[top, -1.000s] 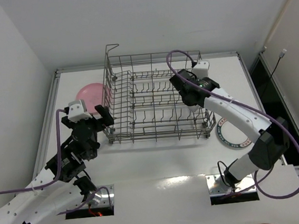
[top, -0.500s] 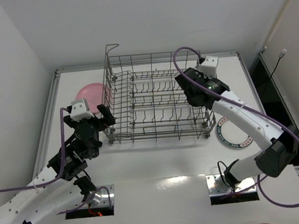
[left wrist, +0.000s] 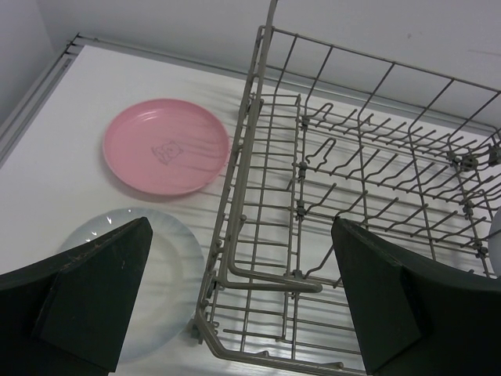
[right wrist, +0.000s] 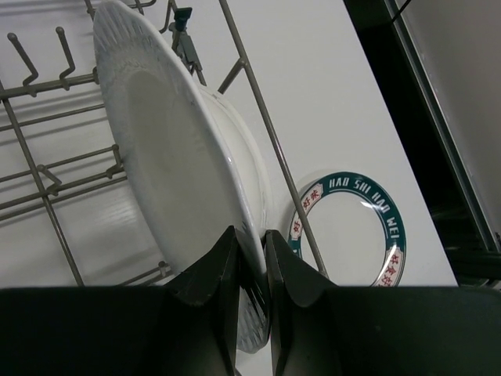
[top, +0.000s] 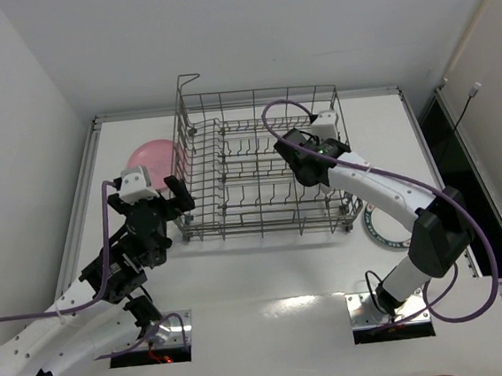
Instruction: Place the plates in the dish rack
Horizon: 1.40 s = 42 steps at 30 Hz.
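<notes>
The grey wire dish rack point(top: 234, 198) stands mid-table. My right gripper point(right wrist: 250, 244) reaches into its right end point(top: 307, 172) and is shut on the rim of a plain white plate point(right wrist: 164, 157). That plate stands on edge among the tines, by the rack's right wall point(right wrist: 266, 125). A plate with a dark blue lettered rim point(top: 388, 228) lies flat on the table just right of the rack. The pink plate point(left wrist: 167, 146) lies left of the rack, and a pale white plate point(left wrist: 156, 274) lies nearer to me. My left gripper point(left wrist: 239, 235) hangs open above the rack's near left corner point(left wrist: 211, 329), holding nothing.
The rack's raised corner loop point(top: 189, 80) sticks up at its back left. A metal rail point(top: 86, 186) runs along the table's left edge. A dark gap point(top: 451, 142) lies past the right edge. Purple cables point(top: 280, 118) arc over both arms.
My right wrist swung out toward the rack's right end, then back left and lower over the rack, still gripping the white plate. The left arm has barely moved.
</notes>
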{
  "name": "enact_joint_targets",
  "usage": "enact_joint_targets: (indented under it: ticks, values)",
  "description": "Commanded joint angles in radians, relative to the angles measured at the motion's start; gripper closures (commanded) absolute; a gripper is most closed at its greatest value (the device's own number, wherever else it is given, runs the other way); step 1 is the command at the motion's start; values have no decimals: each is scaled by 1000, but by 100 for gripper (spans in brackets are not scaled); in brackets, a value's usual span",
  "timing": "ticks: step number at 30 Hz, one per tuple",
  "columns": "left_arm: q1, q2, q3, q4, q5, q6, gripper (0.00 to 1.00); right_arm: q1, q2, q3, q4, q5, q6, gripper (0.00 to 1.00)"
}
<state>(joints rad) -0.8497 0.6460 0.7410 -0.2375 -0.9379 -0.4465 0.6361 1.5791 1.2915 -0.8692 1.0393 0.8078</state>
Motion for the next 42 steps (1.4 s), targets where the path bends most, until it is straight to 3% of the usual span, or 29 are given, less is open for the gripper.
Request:
enact_joint_targets:
  ticks: [1,6,11,16,22,27,31,34,36,39,42]
  values:
    - [-12,-2,-5,43,4,12,0,16,-24,-3,82,31,1,98]
    - [-12,-11,-5,52,4,12,0,39,27,32,50,13,34,84]
    - [-12,-11,-5,52,4,12,0,60,52,86,19,-21,56,52]
    - [-12,-2,-5,61,33,22,0,60,7,120,9,-44,56,41]
    - [-12,-2,-5,61,33,22,0,50,-169,141,-63,-55,47,26]
    - [-12,-2,-5,61,33,22,0,-25,-448,11,-84,-77,36,13]
    - [-12,-2,-5,61,33,22,0,-185,-560,-95,-59,-169,-24,12]
    - [-12,-2,-5,61,33,22,0,-324,-571,-158,-74,-195,-48,4]
    - [-12,-14,-5,61,33,22,0,-435,-571,-260,30,-285,-91,2]
    - [-12,-23,-5,61,24,22,0,-694,-580,-430,190,-639,-163,2]
    - [-12,-34,-5,52,14,22,0,-881,-623,-569,274,-812,-177,3]
